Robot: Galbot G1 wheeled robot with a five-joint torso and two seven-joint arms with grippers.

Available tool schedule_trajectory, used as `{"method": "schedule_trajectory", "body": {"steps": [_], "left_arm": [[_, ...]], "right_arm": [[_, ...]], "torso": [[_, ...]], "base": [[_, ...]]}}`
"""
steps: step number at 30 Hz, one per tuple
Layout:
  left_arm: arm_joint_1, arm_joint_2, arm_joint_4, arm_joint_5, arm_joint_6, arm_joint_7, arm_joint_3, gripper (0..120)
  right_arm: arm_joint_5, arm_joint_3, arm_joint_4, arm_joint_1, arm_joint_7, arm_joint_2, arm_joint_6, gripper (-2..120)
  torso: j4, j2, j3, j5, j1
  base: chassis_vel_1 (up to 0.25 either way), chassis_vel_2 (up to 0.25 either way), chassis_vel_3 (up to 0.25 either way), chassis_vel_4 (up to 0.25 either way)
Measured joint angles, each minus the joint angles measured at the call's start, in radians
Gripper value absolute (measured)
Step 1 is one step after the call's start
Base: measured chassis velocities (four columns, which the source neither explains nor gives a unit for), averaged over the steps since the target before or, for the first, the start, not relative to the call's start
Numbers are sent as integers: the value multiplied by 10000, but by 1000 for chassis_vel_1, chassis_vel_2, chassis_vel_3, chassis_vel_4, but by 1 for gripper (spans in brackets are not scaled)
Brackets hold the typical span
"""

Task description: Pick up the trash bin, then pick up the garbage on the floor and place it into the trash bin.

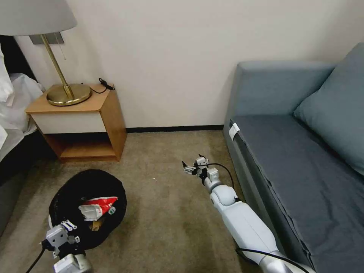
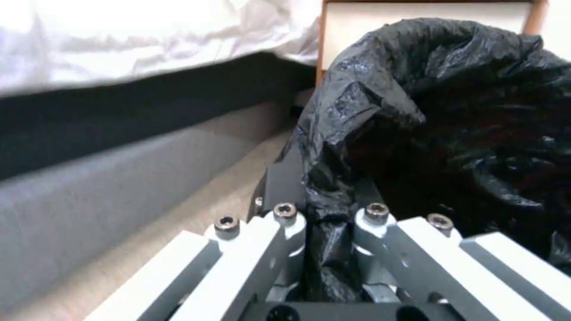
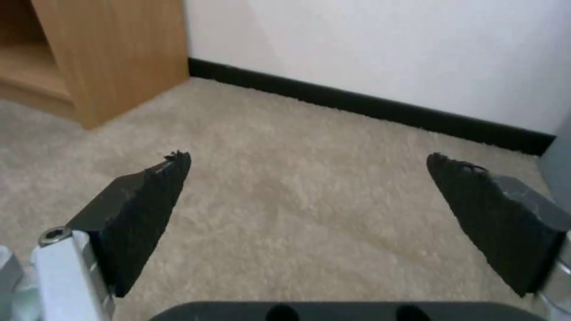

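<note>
we see the left gripper (image 1: 70,227) at the near rim of the trash bin (image 1: 88,206), its fingers (image 2: 285,232) pressed together on a fold of the bin's wrinkled black plastic bag, as the left wrist view shows. the bin sits low at the robot's left over the beige carpet (image 1: 170,182), and inside it lie a red-white snack bag (image 1: 96,207) and a brownish piece of garbage (image 1: 94,225) beneath it. the right gripper (image 1: 192,163) is held out over bare carpet between the bin and the grey-blue sofa (image 1: 303,159), its two black pads (image 3: 149,209) spread wide apart with nothing between them. beyond the bin stands a wooden nightstand (image 1: 81,121) bearing a brass lamp (image 1: 68,93), against a white wall (image 1: 170,57) with a dark baseboard (image 1: 174,129). white bedding (image 2: 119,40) lies at the far left.
</note>
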Motion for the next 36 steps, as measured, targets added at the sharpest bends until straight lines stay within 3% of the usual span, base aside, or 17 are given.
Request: {"method": "schedule_trajectory", "body": {"steps": [2,3,6,7,10,13,20,25,28,36], "left_arm": [[-218,130,-44,-1111,-344,471,-40,4],[-218,130,-44,-1111,-344,471,-40,4],[-447,190,-46,-2342,-591,730,-134,4],[-697,198,98,-3273,-774,684,-270,4],[-815,185,194,-3656,-839,611,-367,4],[-1183,192,457,-5395,-879,230,-689,4],[-1578,220,781,-7207,-662,-7,-976,4],[-1730,220,883,-7630,-479,-361,-1038,4],[-1976,212,1020,-8016,-198,-1011,-1223,4],[-2119,231,1246,-8144,203,-1452,-1324,4]], "right_arm": [[-223,171,-184,-98,-61,53,141,100],[-223,171,-184,-98,-61,53,141,100],[-314,258,-253,-201,-123,58,224,100],[-358,307,-305,-278,-155,74,279,100],[-392,339,-340,-310,-159,89,308,100],[-553,367,-436,-423,-189,111,396,100],[-666,352,-478,-631,-211,157,450,100],[-830,350,-478,-747,-220,178,497,100],[-994,349,-496,-928,-252,185,571,100],[-1085,424,-526,-1002,-263,242,628,100]], "torso": [[-2,0,0,0,0],[-2,0,0,0,0],[-3,-1,0,0,0],[-3,0,0,0,0],[-3,0,0,-2,0],[-1,0,1,-2,0],[-2,0,1,0,0],[-2,-1,0,-1,0],[-2,0,0,0,0],[-1,0,0,0,0]], "base": [[0,0,0,0],[0,0,0,0],[0,0,0,0],[0,0,0,0],[0,0,0,0],[0,0,0,0],[0,0,0,0],[0,0,0,0],[0,0,0,0],[0,0,0,0]]}}
